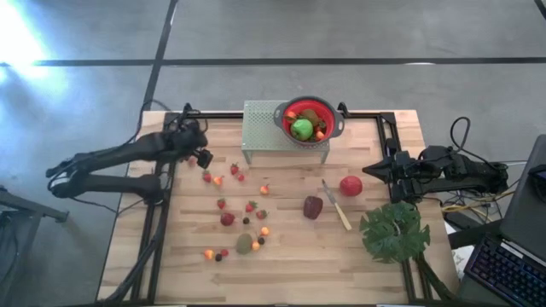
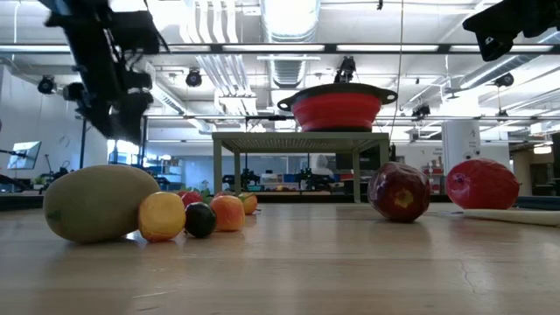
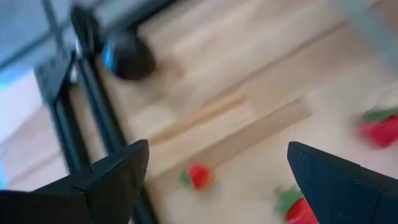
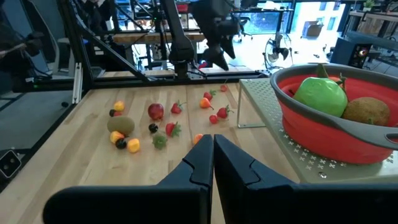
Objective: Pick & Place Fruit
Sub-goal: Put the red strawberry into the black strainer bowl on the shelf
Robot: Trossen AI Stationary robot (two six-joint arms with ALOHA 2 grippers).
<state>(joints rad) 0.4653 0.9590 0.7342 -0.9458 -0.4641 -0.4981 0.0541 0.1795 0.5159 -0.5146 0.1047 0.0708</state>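
Wooden table (image 1: 290,256): strawberries (image 1: 221,204) blurred, cut off between left gripper (image 3: 214,168) jaws.

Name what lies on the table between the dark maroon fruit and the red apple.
The slim knife lies between the dark maroon fruit and the red apple, seen in the high view.

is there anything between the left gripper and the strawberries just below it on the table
Nothing visible. The left gripper hangs with jaws open above bare wood, and the nearest strawberry lies in plain sight between its fingers in the left wrist view, with no other object over it. The right gripper waits at the table's right edge.
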